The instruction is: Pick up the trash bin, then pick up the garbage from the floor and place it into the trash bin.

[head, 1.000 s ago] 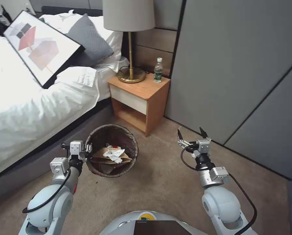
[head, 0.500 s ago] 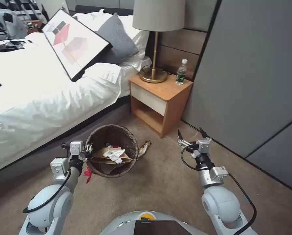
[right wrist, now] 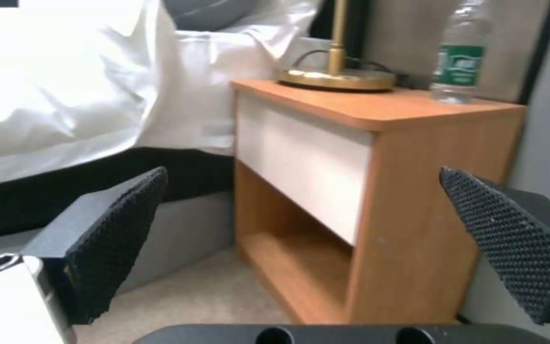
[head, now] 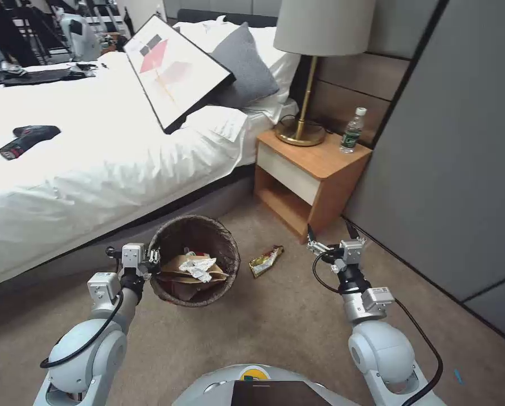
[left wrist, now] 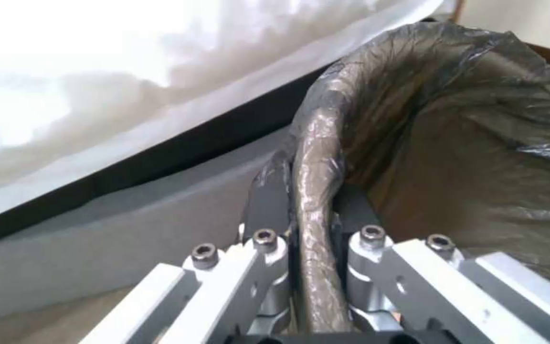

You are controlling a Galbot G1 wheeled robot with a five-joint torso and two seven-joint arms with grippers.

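The trash bin (head: 194, 230), round with a dark brown liner over its rim, hangs off the carpet in front of me beside the bed. My left gripper (head: 153, 261) is shut on its near-left rim; the left wrist view shows the fingers (left wrist: 269, 210) pinching the liner-covered rim (left wrist: 316, 143). Garbage lies inside: a crumpled brown paper bag (head: 176, 266) and a white tissue (head: 199, 267). A yellow snack wrapper (head: 265, 260) lies on the carpet just right of the bin. My right gripper (head: 329, 230) is open and holds nothing, up in the air right of the wrapper, facing the nightstand.
A white bed (head: 83, 163) runs along the left, with a framed picture (head: 176, 70) and a dark tool (head: 27, 138) on it. A wooden nightstand (head: 314, 169) (right wrist: 364, 143) carries a lamp (head: 300, 132) and a green-labelled bottle (head: 351, 131) (right wrist: 460, 62). A grey wall (head: 461, 141) closes the right side.
The whole picture has shifted right as the camera turned left. The yellow wrapper has come into view right of the bin. Both grippers and the bin keep their places in front of me.
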